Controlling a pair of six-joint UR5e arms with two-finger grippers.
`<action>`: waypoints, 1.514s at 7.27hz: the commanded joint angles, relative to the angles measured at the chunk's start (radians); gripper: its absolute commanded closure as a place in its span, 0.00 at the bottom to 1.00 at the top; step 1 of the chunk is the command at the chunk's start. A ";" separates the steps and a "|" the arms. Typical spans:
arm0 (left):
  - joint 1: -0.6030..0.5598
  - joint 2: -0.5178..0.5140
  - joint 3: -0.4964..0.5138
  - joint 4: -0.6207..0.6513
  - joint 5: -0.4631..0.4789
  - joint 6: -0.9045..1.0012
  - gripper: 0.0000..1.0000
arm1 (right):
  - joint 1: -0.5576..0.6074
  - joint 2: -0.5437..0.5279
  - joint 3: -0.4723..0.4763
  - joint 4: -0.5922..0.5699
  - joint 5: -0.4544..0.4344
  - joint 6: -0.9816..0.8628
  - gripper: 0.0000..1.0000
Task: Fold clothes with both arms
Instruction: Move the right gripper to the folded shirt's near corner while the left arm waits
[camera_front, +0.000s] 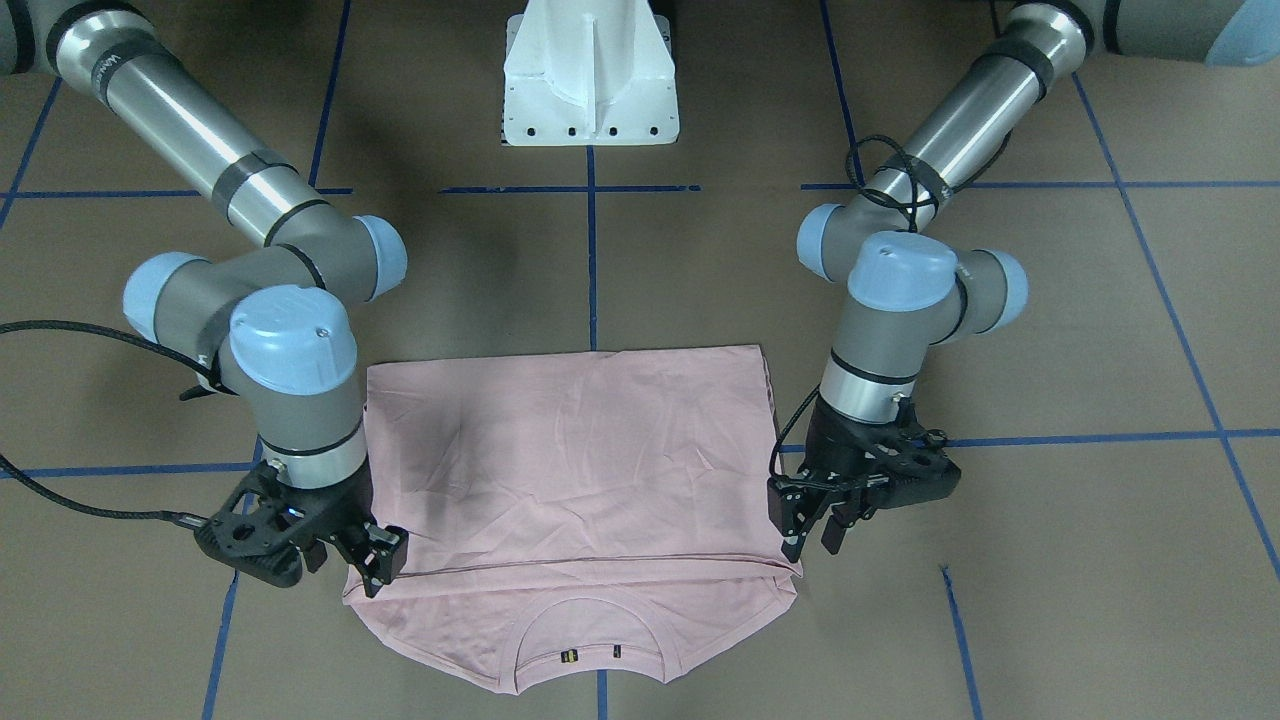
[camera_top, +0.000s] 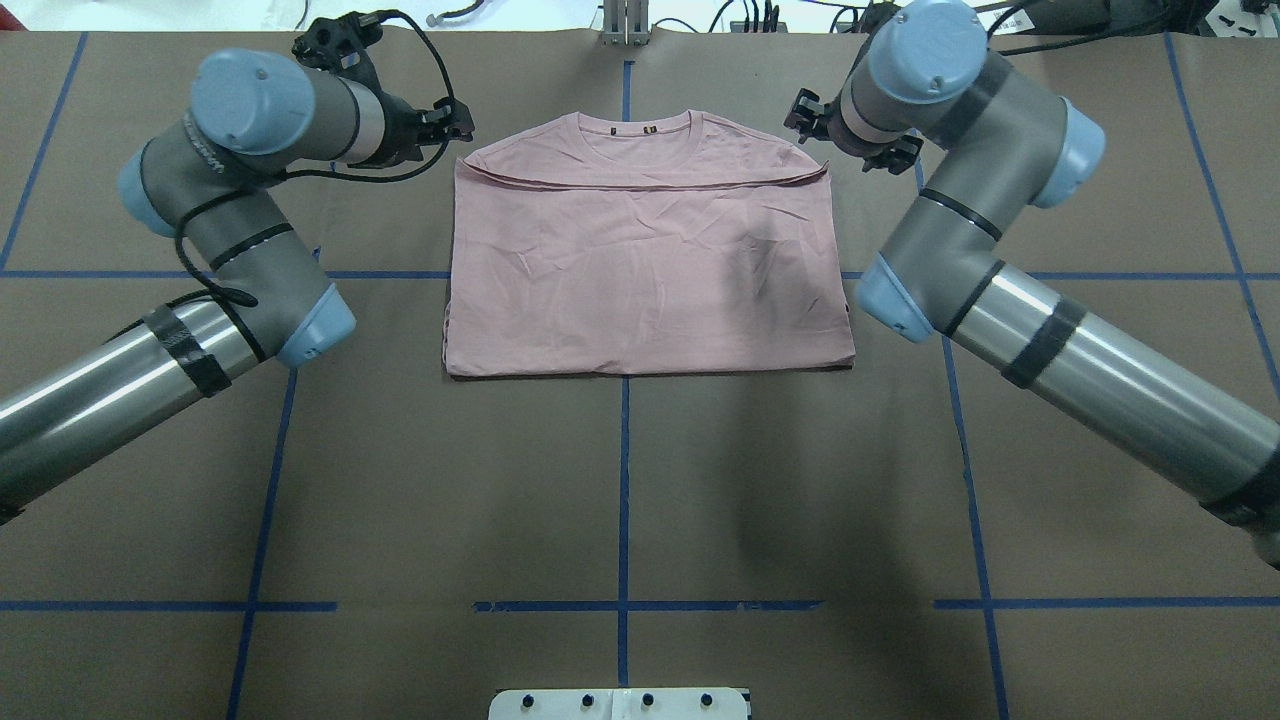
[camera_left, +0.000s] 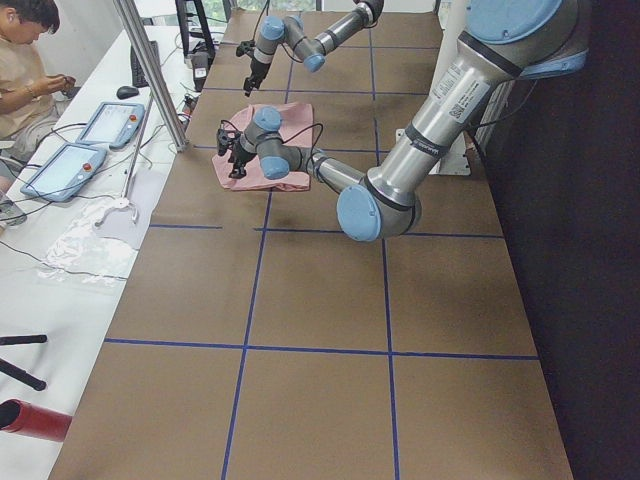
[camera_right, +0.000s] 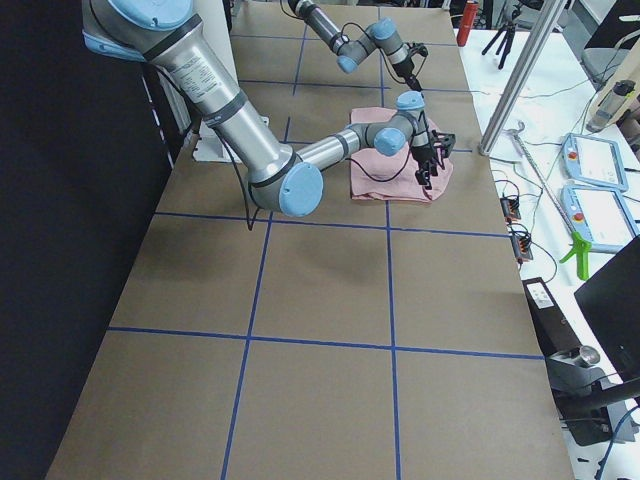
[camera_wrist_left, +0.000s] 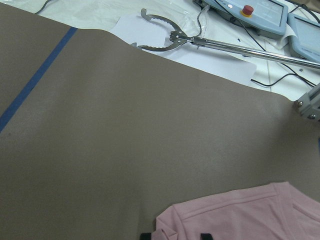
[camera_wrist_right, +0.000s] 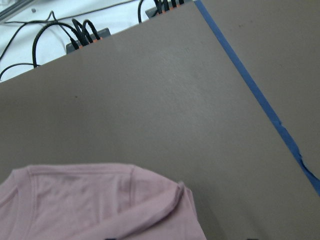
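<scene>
— What's on the brown table (camera_front: 1050, 300)?
— A pale pink T-shirt (camera_front: 570, 450), lower centre, its hem folded up just short of the collar.
— Why do the left arm (camera_front: 900, 290) and right arm (camera_front: 290, 350) flank it?
— To work both hem ends evenly, I'd judge. The left gripper (camera_front: 810, 540) and right gripper (camera_front: 380, 570) have their fingers spread, gripping nothing.

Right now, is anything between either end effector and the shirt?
Nothing visible is. The left end effector is open at one end of the T-shirt's folded edge, and the right end effector is open at the other end. Only brown table surface lies on their outer sides.
</scene>
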 joint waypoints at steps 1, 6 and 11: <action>-0.016 0.079 -0.079 -0.131 -0.091 -0.018 0.00 | -0.066 -0.260 0.313 0.002 0.038 0.135 0.00; -0.011 0.090 -0.088 -0.137 -0.086 -0.057 0.00 | -0.262 -0.312 0.317 0.000 -0.084 0.389 0.16; -0.011 0.090 -0.090 -0.136 -0.086 -0.081 0.00 | -0.266 -0.319 0.303 -0.003 -0.086 0.397 0.58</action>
